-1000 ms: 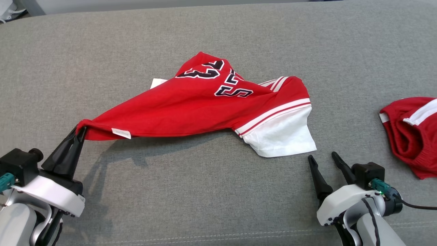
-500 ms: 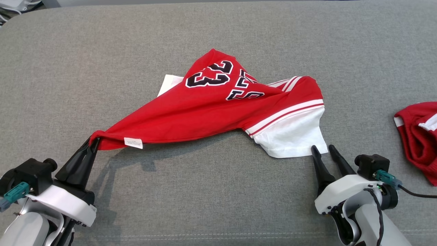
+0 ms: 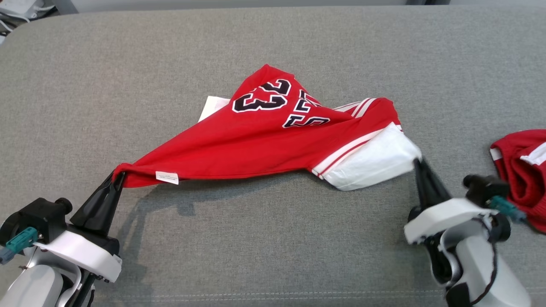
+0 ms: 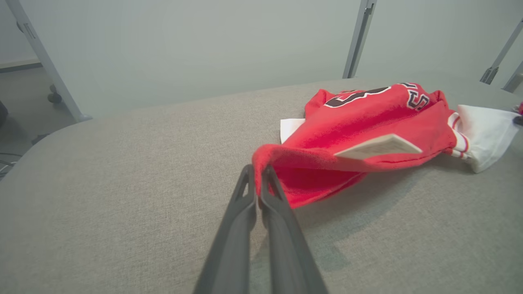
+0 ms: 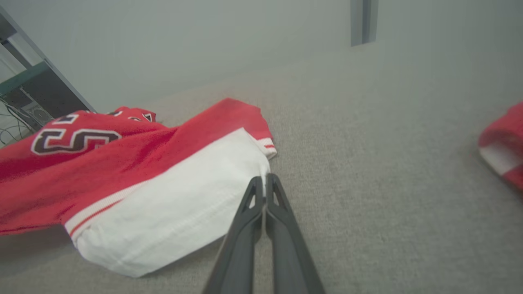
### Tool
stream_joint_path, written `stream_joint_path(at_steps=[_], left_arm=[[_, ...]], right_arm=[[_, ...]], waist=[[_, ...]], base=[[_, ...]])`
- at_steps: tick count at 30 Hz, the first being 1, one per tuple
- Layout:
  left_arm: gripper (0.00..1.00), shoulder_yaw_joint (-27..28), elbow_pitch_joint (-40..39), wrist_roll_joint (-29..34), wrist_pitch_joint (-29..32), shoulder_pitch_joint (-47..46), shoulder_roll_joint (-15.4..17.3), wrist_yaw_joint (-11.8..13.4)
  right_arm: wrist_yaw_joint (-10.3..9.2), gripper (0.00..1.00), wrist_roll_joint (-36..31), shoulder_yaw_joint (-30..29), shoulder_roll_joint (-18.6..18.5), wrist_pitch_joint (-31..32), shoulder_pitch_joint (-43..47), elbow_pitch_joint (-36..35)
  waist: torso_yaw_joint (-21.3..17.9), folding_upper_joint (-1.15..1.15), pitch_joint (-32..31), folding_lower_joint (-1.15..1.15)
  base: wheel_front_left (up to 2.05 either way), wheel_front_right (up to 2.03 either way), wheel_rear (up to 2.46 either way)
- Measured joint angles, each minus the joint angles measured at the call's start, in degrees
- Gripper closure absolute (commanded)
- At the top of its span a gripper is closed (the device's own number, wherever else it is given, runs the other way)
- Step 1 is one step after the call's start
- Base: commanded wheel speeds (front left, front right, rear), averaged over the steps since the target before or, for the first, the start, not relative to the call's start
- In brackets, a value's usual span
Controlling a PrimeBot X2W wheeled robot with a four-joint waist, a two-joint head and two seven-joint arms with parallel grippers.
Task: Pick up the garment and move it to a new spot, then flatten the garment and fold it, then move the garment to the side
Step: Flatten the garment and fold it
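A big grey surface [image 3: 273,38] is stretching out in front of the robot, with a pale wall behind it. The red shirt [image 3: 264,145] is sitting in the middle of the surface, bunched up in a heap, with its black number showing on top. Another red cloth [image 3: 522,170] is lying well apart at the robot's right.

The left jaws are squeezing shut on a red corner of the shirt, just beside a little white tag [image 3: 166,177]. That corner is hanging a bit above the surface, and a shadow is showing under it. The right jaws are pinching shut on the corner of the white sleeve [image 3: 375,164], and the sleeve is puffing up where it is being pulled.

It looks like the robot is doing the first step, getting hold of the shirt to pick it up and move it. Both ends are being held, but the middle is resting on the surface. The flattening and folding are not yet done.

Next, both arms are going to need to go up together, so the whole shirt is leaving the surface. They should be pulling apart only gently, so neither corner is slipping out. The right arm should be staying away from the other red cloth, so it is not dragging that along too.
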Motion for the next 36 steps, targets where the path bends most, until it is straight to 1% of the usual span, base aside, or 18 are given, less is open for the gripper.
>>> stream_joint_path(at_steps=[6, 10, 13, 15, 18, 20, 23, 29, 31, 32, 34, 36], left_arm=[[1.00, 1.19, 1.10, 0.02, 0.02, 0.41, -0.42, 0.00], [1.00, 1.33, 2.34, 0.27, 0.03, 1.00, -1.36, 0.00], [1.00, 1.18, 2.10, 0.47, 0.03, 0.76, -1.14, 0.00], [1.00, 0.60, 2.00, 0.45, 0.03, -0.27, -0.25, 0.00], [1.00, 0.82, 2.47, 0.11, 0.03, -4.42, 1.15, -0.01], [1.00, 0.45, 3.12, -0.75, 0.02, -7.99, 2.42, -0.01], [1.00, -1.56, 4.47, -2.00, 0.02, -12.65, 4.27, -0.01], [1.00, -2.80, 5.61, -3.10, -0.04, -23.97, 5.89, -0.02], [1.00, -3.56, 6.41, -4.07, -0.01, -24.64, 6.27, -0.02], [1.00, -4.58, 6.94, -5.79, 0.33, -24.35, 6.31, -0.02], [1.00, -7.26, 7.71, -8.82, 2.59, -22.63, 6.28, -0.02], [1.00, -10.43, 8.21, -12.88, 5.68, -19.51, 6.12, -0.02]], right_arm=[[0.00, 1.00, -1.53, -5.05, -0.04, -0.01, 0.37, -13.95], [0.00, 1.00, -1.54, -5.82, -0.02, -0.01, 1.26, -19.70], [0.00, 1.00, -1.93, -5.83, -0.02, -0.01, 1.14, -22.09], [0.00, 1.00, -2.56, -5.84, -0.02, -0.01, 0.36, -22.34], [0.00, 1.00, -3.76, -6.28, 0.00, -0.01, -2.85, -22.31], [0.00, 1.00, -3.81, -6.39, -0.05, -0.01, -6.03, -22.27], [0.00, 1.00, -4.21, -6.36, -0.07, -0.01, -11.19, -22.03], [0.00, 1.00, -6.06, -7.20, -0.45, 0.02, -21.65, -21.78], [0.00, 1.00, -6.02, -6.39, -0.73, 1.32, -22.29, -21.70], [0.00, 1.00, -5.84, -5.63, -0.77, 2.41, -22.21, -21.27], [0.00, 1.00, -4.69, -3.00, -0.85, 5.61, -21.08, -20.11], [0.00, 1.00, -2.92, -0.33, -0.83, 10.13, -18.01, -18.47]], waist=[[-0.85, 0.00, -2.09, 0.00], [-1.57, 0.00, -3.90, 0.00], [-2.04, 0.00, -5.34, 0.00], [-2.23, 0.00, -6.41, 0.00], [-2.43, 0.00, -8.23, 0.00], [-2.57, 0.00, -9.54, 0.00], [-2.89, 0.00, -11.32, 0.00], [-3.65, 0.00, -14.26, 0.00], [-3.82, 0.00, -14.69, 0.00], [-3.88, 0.00, -14.88, 0.00], [-4.02, 0.00, -15.09, 0.00], [-3.94, 0.00, -15.07, 0.00]], base=[[0.00, 0.00, 0.00], [0.00, 0.00, 0.00], [0.00, 0.00, 0.00], [0.00, 0.00, 0.00], [0.00, 0.00, 0.00], [0.00, 0.00, 0.00], [0.00, 0.00, 0.00], [0.00, 0.00, 0.00], [0.00, 0.00, 0.00], [0.00, 0.00, 0.00], [0.00, 0.00, 0.00], [0.00, 0.00, 0.00]])
